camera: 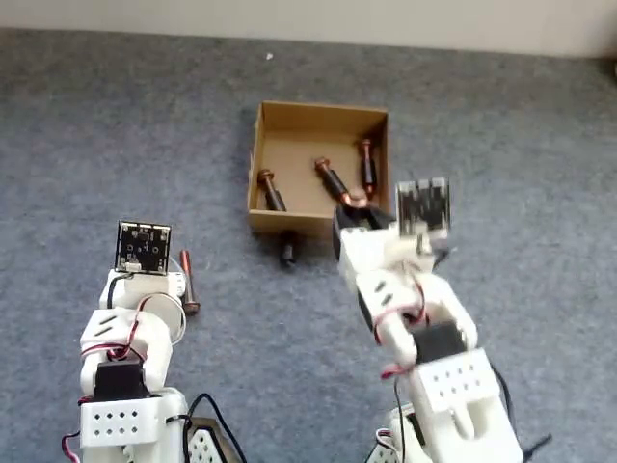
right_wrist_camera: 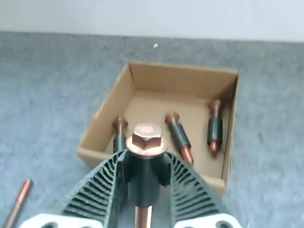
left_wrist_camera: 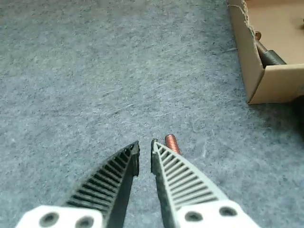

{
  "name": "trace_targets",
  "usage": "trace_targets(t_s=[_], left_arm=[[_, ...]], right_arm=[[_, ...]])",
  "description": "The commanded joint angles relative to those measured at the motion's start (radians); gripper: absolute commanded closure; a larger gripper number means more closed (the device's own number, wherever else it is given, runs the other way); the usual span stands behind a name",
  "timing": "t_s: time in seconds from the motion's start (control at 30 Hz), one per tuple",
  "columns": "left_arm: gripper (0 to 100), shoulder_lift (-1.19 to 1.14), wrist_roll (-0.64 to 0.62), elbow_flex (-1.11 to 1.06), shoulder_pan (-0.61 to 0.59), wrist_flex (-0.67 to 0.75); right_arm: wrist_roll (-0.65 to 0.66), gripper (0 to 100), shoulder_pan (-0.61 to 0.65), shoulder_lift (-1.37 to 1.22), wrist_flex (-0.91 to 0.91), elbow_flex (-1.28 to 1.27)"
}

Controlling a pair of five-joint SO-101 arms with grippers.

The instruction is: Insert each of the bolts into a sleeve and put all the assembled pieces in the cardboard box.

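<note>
Open counter at 9 o'clock of cardboard box; blocked at 6 o'clock by sleeve just beside wall.

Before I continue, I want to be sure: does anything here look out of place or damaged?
Yes, two loose parts lie on the carpet: a black sleeve just outside the front wall of the box, and a bare bolt beside the left arm. Neither is assembled yet.

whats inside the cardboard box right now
Three sleeved bolts lie on the cardboard box floor. The right end effector with its held piece covers the near corner.
</note>
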State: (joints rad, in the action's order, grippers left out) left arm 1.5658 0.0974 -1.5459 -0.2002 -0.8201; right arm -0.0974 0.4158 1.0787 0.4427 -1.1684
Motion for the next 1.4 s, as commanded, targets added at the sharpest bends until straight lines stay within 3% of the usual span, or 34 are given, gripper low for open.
trace_targets(t_s=[0.0,0.3,0.43,0.67,0.9,1.07,1.2,1.37], left_arm=[[93,0.01,0.009,0.008,-0.013,0.021],[93,0.01,0.009,0.008,-0.013,0.021],[93,0.01,0.009,0.008,-0.013,0.021],[93,0.01,0.009,0.012,-0.013,0.021],[93,0.01,0.009,0.012,-0.013,0.021],[93,0.01,0.009,0.01,-0.013,0.021],[93,0.01,0.009,0.01,-0.013,0.021],[93,0.01,0.009,0.01,-0.013,0.021]], right_arm=[[-0.014,99.3,0.021,-0.323,-0.041,0.344],[-0.014,99.2,0.019,-0.9,-0.484,0.59],[-0.014,98.9,0.022,-1.069,-0.539,0.591],[-0.014,83.1,0.036,-1.092,-0.286,0.657],[-0.014,83.1,0.079,-0.868,0.154,0.713],[-0.014,83.1,0.22,-0.769,0.418,0.713],[-0.014,83.1,0.292,-0.835,0.452,0.713],[-0.057,83.1,0.297,-1.003,0.453,0.814]])
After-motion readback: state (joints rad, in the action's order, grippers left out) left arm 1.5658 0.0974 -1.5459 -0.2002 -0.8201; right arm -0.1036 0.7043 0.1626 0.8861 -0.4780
